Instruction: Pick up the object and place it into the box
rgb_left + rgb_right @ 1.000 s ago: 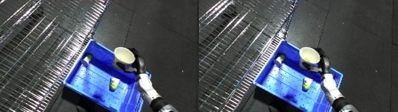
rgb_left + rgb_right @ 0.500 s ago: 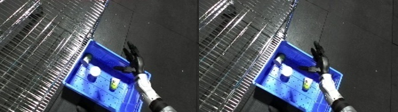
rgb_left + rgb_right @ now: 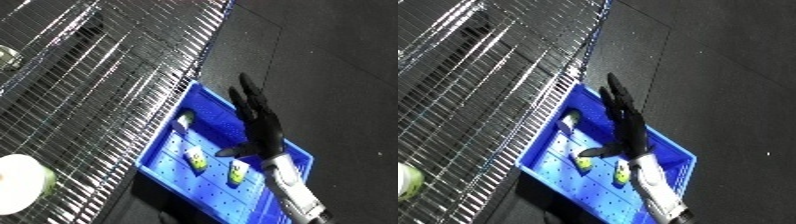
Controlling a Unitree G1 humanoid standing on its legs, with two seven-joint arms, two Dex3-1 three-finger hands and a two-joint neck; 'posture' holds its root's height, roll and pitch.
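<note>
A blue perforated plastic bin (image 3: pixel 169 165) is being shown in the lower middle of the frame, lying on a dark floor (image 3: pixel 338 65) beside a silvery wire-grid rack (image 3: pixel 98 80) that is filling the upper left. The right hand (image 3: pixel 259 125), black and carried on a white and silver forearm (image 3: pixel 293 190) that is entering from the lower right, is being held above the bin with its fingers (image 3: pixel 247 95) straight and spread toward the top of the frame and its thumb angled to the left; nothing is being held in it. Inside the bin, a small white cup with a yellow-green print (image 3: pixel 196 158) is lying just left of the thumb, a second similar small piece (image 3: pixel 238 171) is lying near the wrist, and a pale upright item (image 3: pixel 182 122) is standing against the bin's left wall. A white object (image 3: pixel 22 180) is being shown at the lower left edge, in front of the rack.
</note>
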